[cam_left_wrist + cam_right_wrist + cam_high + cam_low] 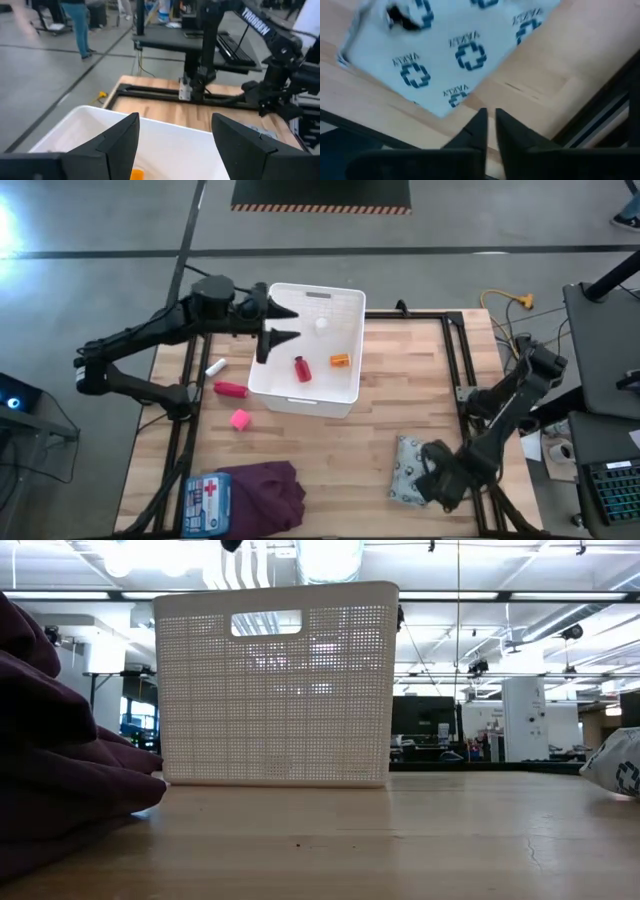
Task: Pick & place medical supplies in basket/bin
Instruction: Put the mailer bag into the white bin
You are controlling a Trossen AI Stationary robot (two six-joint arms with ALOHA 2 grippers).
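The white perforated basket (pixel 350 385) (pixel 275 685) stands on the far middle of the table. In it lie a small red bottle (pixel 302 368), an orange box (pixel 340 361) (pixel 136 174) and a small white round item (pixel 322 323). My left gripper (pixel 280 323) (pixel 175 135) hovers open over the basket's left wall and is empty. Left of the basket, a white vial (pixel 214 367), a pink-red tube (pixel 231 389) and a pink cube (pixel 239 419) lie on the table. The white-blue patterned pouch (pixel 408 470) (pixel 455 50) lies flat near the right edge. My right gripper (pixel 435 480) (pixel 490 122) is shut just beside its right edge.
A dark purple cloth (pixel 265 495) (pixel 60 740) lies bunched at the near left, with the blue first-aid pouch (pixel 208 502) beside it. Bare wood (pixel 340 450) lies between basket and near edge. Black frame rails (pixel 455 360) run along the table's right side. A person stands far off.
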